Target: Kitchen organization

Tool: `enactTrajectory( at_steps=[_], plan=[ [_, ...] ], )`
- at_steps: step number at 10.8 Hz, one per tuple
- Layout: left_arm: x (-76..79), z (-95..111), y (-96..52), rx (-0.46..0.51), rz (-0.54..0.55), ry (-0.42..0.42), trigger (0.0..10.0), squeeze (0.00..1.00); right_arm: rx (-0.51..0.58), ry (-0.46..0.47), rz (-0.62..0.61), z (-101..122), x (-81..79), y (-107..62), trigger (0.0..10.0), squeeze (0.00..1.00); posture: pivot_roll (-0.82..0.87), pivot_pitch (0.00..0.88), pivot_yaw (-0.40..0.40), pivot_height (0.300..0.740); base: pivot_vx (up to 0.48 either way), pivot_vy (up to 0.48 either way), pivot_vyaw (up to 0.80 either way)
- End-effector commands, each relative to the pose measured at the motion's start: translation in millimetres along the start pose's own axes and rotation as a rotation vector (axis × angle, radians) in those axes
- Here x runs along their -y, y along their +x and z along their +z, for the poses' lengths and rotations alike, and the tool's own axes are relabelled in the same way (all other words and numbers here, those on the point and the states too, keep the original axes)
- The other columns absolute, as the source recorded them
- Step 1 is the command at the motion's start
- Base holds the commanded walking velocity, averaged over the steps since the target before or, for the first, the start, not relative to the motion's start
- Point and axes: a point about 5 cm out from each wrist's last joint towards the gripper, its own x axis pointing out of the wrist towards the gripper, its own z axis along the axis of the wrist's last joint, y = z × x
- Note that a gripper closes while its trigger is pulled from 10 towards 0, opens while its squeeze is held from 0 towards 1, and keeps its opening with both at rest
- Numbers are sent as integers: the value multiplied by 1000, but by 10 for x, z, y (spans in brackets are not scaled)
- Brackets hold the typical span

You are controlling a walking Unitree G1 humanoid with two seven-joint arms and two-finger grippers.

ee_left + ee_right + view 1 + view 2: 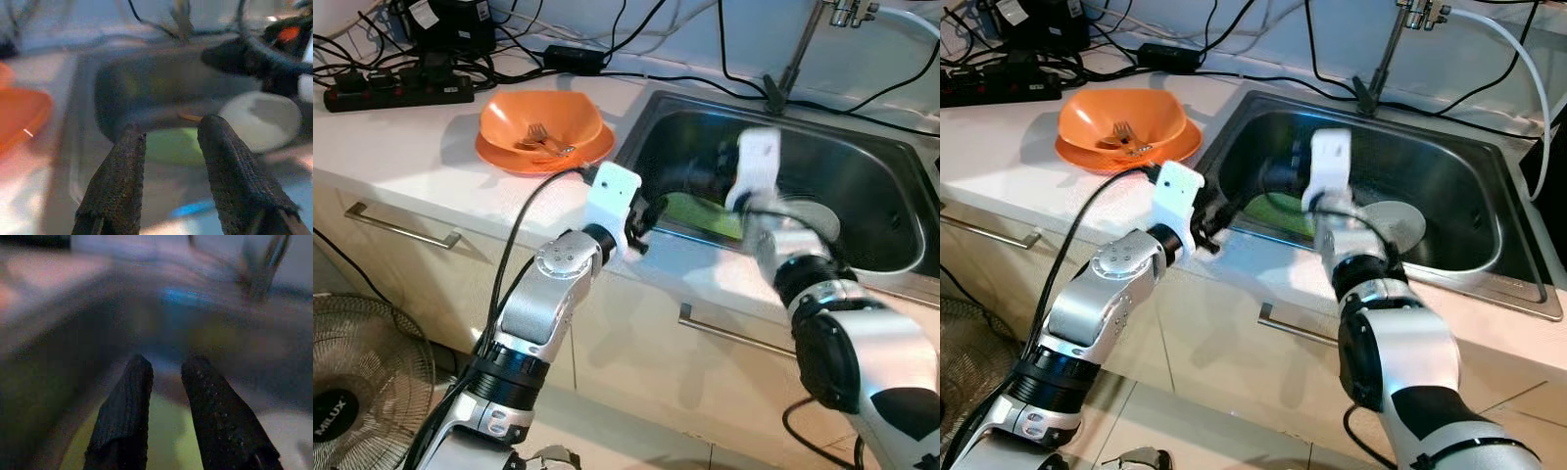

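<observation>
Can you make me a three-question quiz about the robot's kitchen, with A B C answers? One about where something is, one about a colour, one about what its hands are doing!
1. Where is the green thing?
A. in the sink
B. on the floor
C. in the bowl

2. What colour is the bowl on the counter?
A. blue
B. orange
C. white

3. How are the left end effector fingers?
A. squeezing a cup
B. apart, holding nothing
C. holding a fork

Answers: 1 A, it lies inside the steel sink. 2 B, the bowl and the plate under it are orange. 3 B, the left wrist view shows a gap between them.
</observation>
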Motion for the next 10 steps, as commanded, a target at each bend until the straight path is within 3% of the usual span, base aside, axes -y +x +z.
enactTrajectory(
  at_steps=[1, 3, 4, 6, 8, 10],
  plan=[
    [-1, 29, 3, 27, 18, 22, 10000, 0, 84, -29, -11, 160, 58, 12, 10000, 0, 100, 5, -78, 740, 0, 0, 0],
    [-113, 74, -36, 137, 132, 52, 10000, 0, 325, -42, 23, 286, 39, -113, 10000, 0, 84, 5, -75, 740, 0, 0, 0],
    [-156, 66, -57, 164, 173, 80, 10000, 0, 386, -26, 9, 258, 76, -199, 10000, 0, 80, 5, -74, 740, 0, 0, 0],
    [-215, 31, -108, 185, 221, 106, 10000, 0, 428, 11, -25, 87, 113, -389, 10000, 0, 55, 3, -63, 740, 0, 0, 0],
    [-237, 48, -163, 235, 240, 163, 10000, 0, 400, 37, 9, -200, -28, -596, 10000, 0, 53, 3, -53, 740, 0, 0, 0],
    [-223, 84, -204, 260, 250, 283, 10000, 0, 388, 56, 48, -281, -183, -727, 10000, 0, 55, 10, -51, 740, 0, 0, 0]
  ],
)
